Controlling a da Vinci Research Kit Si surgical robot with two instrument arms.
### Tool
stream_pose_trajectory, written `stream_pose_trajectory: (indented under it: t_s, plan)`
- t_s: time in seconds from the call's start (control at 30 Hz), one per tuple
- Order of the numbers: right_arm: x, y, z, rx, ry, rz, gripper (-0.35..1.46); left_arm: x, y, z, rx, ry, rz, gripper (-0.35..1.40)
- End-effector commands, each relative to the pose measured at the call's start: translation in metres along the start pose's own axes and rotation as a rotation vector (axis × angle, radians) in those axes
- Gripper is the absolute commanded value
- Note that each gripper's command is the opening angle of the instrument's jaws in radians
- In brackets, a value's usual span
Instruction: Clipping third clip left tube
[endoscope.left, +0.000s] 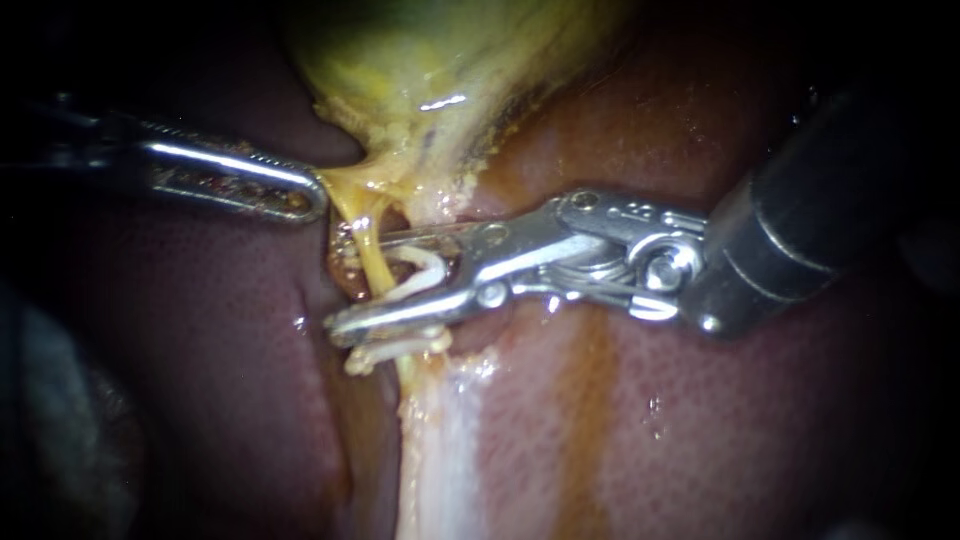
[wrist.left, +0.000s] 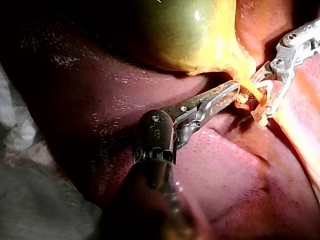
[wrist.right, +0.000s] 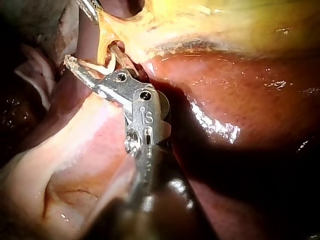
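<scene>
Yellow tube (endoscope.left: 374, 262) w/ clip (endoscope.left: 428, 266) inside open right instrument (endoscope.left: 340, 288).

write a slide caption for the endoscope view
Right instrument, jaws open astride the tube below the gallbladder, a white clip between them; left instrument at the gallbladder's neck.

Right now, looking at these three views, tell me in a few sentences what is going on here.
The right instrument has its jaws open astride the tube, which runs from the gallbladder down over the liver. A white clip lies between those jaws and seems not yet pressed shut. A second clip already sits on the tube just beyond the lower jaw. The left instrument has its tip at the yellow tissue by the tube's upper end.
</scene>
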Motion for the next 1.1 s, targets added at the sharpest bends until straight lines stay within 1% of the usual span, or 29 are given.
stream_pose_trajectory:
  t_s: [0.03,0.1,0.13,0.2,0.33,0.43,0.57,0.67,0.87,0.97,1.03,1.1]
  plan:
    - [0.0001,0.0001,0.0003,0.002,0.004,0.0,0.45,0.0,0.0,0.0,0.0,0.0,0.0,-0.35]
    - [0.0003,0.0001,0.0006,0.007,0.015,0.005,0.45,0.0,0.0,0.0,0.0,0.0,0.0,-0.35]
    - [0.0004,0.0,0.0007,0.012,0.026,0.006,0.45,0.0,0.0,0.0,0.0,0.0,0.0,-0.35]
    - [0.0008,-0.0002,0.0007,0.016,0.035,0.007,0.45,0.0,-0.0001,0.0,-0.001,0.0,0.0,-0.35]
    - [0.002,-0.0011,0.0006,0.027,0.054,0.014,0.44,-0.0001,-0.0003,0.0,-0.001,0.0,0.001,-0.35]
    - [0.0032,-0.002,0.0005,0.036,0.073,0.02,0.44,-0.0002,-0.0006,-0.0001,-0.001,0.0,0.001,-0.35]
    - [0.0045,-0.0031,0.0004,0.042,0.08,0.027,0.44,-0.0002,-0.0008,-0.0002,-0.002,-0.001,0.002,-0.35]
    - [0.0049,-0.0033,0.0003,0.043,0.081,0.029,0.43,-0.0002,-0.0009,-0.0002,-0.002,-0.001,0.002,-0.35]
    - [0.005,-0.0033,0.0,0.044,0.081,0.03,0.37,-0.0002,-0.0009,-0.0002,-0.002,-0.001,0.002,-0.35]
    - [0.0051,-0.0033,-0.0003,0.046,0.081,0.031,0.29,-0.0002,-0.0009,-0.0002,-0.002,-0.001,0.002,-0.35]
    - [0.0052,-0.0033,-0.0006,0.048,0.081,0.05,0.22,-0.0002,-0.0009,-0.0002,-0.002,-0.001,0.002,-0.35]
    - [0.0052,-0.0034,-0.0008,0.05,0.084,0.05,0.13,-0.0002,-0.0009,-0.0002,-0.002,-0.001,0.002,-0.35]
